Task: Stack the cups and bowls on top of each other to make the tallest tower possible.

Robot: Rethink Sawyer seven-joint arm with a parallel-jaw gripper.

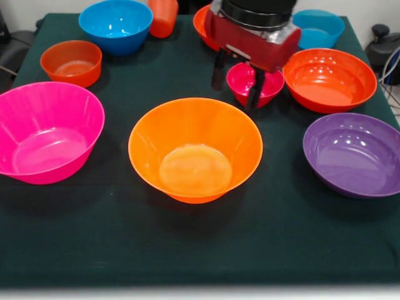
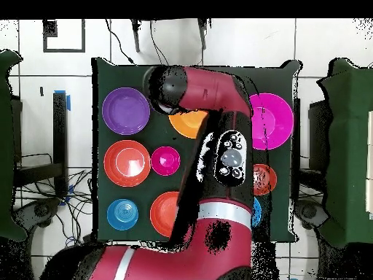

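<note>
The large yellow-orange flared bowl point(image 1: 195, 150) stands at the table's middle and holds nothing; the overhead view point(image 2: 186, 124) shows it half under the arm. My gripper point(image 1: 237, 81) is open and empty, with its fingers point(image 1: 255, 90) apart. In the front view it overlaps the small magenta bowl point(image 1: 265, 81). In the overhead view that bowl point(image 2: 165, 160) lies uncovered, so the gripper hangs above the table. The orange-red cup point(image 1: 164, 15) stands at the far edge. The large pink bowl point(image 1: 47, 131) is at the left and the purple bowl point(image 1: 353, 153) at the right.
An orange-red bowl point(image 1: 329, 78) sits right of the magenta one. A blue bowl point(image 1: 115, 25) and a small orange bowl point(image 1: 70, 62) are far left. Another blue bowl point(image 1: 319, 28) and an orange-red bowl point(image 1: 203, 25) stand at the back. The arm point(image 2: 218, 146) covers the overhead view's middle.
</note>
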